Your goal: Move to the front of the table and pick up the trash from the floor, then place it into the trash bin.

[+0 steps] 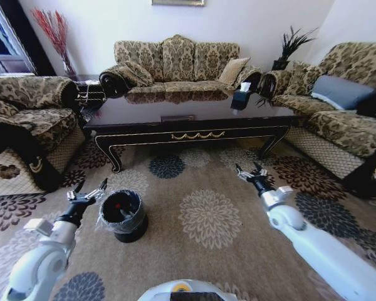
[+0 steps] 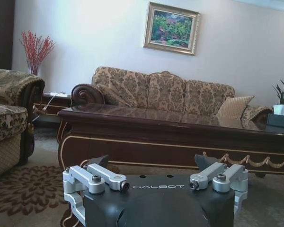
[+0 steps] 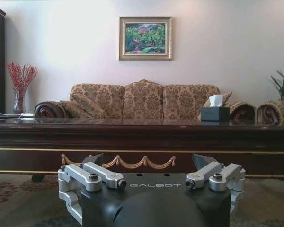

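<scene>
Black bin [image 1: 124,216] stands on the carpet [image 1: 207,251] just beside my left gripper [image 1: 88,194], fingers spread wide; my right gripper [image 1: 252,174] hovers open before the table [image 1: 194,135]. I judge the red-capped bottle [image 1: 118,205] inside it light and slippery, best gripped mid-body.

"GALBOT" marks each pincer body (left [image 2: 151,163], right [image 3: 149,161]).

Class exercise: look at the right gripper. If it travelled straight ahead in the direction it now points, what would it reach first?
Most likely the table. The right gripper, fingers open, points at the table's dark front apron with its gold scroll ornament, with bare floor between them. Depth is hard to judge, so how far it would travel is unclear.
</scene>
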